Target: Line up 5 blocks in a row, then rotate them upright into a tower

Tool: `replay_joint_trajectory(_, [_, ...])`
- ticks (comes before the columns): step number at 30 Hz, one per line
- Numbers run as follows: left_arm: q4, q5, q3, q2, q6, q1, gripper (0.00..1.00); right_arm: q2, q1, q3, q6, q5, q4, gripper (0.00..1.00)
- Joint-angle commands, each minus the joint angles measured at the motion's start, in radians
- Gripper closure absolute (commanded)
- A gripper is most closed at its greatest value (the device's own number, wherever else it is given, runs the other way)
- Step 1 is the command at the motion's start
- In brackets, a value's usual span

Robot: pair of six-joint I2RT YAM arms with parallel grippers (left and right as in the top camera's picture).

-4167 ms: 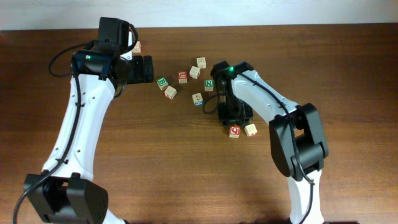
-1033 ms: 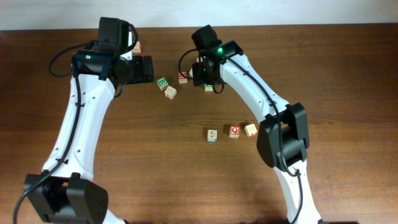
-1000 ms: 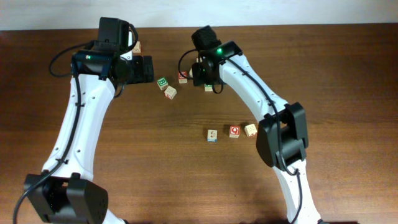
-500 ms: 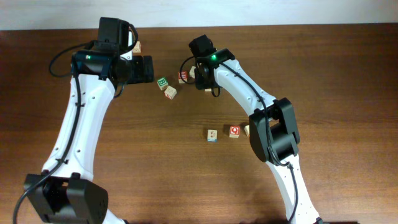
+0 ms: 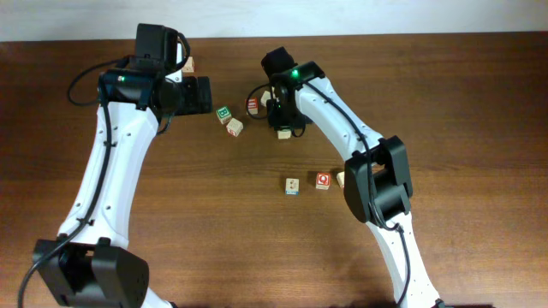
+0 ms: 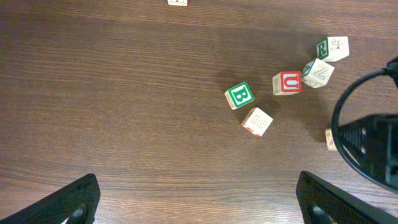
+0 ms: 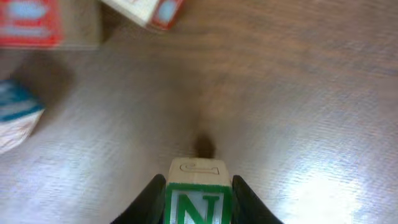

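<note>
Since the earlier overhead view, our right arm has swung from mid-table out to the cluster near the far edge. The blue-marked block (image 5: pixel 293 186) now lies in a row with the red Q block (image 5: pixel 323 180), well apart from that cluster. Our right claw (image 7: pixel 199 183) has drawn in. In the wrist view its fingers (image 7: pixel 154 198) press flat against two opposite sides of the green N block (image 7: pixel 198 205). We cannot tell whether that block rests on the table (image 7: pixel 298 112) or is just above it. Our left claw (image 6: pixel 199 202) hangs spread wide near the far edge, left of the cluster, holding nothing, with the green B cube (image 6: pixel 239 95) below it.

We judge the N block light, rigid and not fragile, with smooth faces that could slip if pinched by an edge or corner. The present hold looks right to us: centred across flat, parallel faces. A modest squeeze should do. Neighbours such as the red-faced cube (image 7: pixel 37 25) are near, so we would turn the block clear of them.
</note>
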Motion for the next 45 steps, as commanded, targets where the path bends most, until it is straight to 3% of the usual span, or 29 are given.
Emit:
replay_joint_trajectory(1, [0.002,-0.014,0.023,0.007,-0.013,0.000,0.01,0.019,0.006,0.043,0.005,-0.188,-0.082,0.73])
replay_joint_trajectory(11, [0.002,-0.014,0.023,0.007,-0.013,0.000,0.01,0.019,0.103,0.030,0.005,-0.234,-0.349,0.73])
replay_joint_trajectory(21, [0.002,-0.014,0.023,0.007,-0.013,0.000,0.01,0.019,0.171,0.024,0.196,0.014,-0.383,0.74])
replay_joint_trajectory(33, [0.002,-0.014,0.023,0.007,-0.013,0.000,0.01,0.019,0.204,-0.072,0.196,0.016,-0.312,0.72])
replay_joint_trajectory(39, [0.002,-0.015,0.023,0.007,-0.013,0.000,0.01,0.019,0.203,-0.072,0.195,0.015,-0.333,0.49])
replay_joint_trajectory(45, [0.002,-0.014,0.023,0.007,-0.013,0.000,0.01,0.019,0.168,0.006,0.167,-0.006,-0.364,0.47])
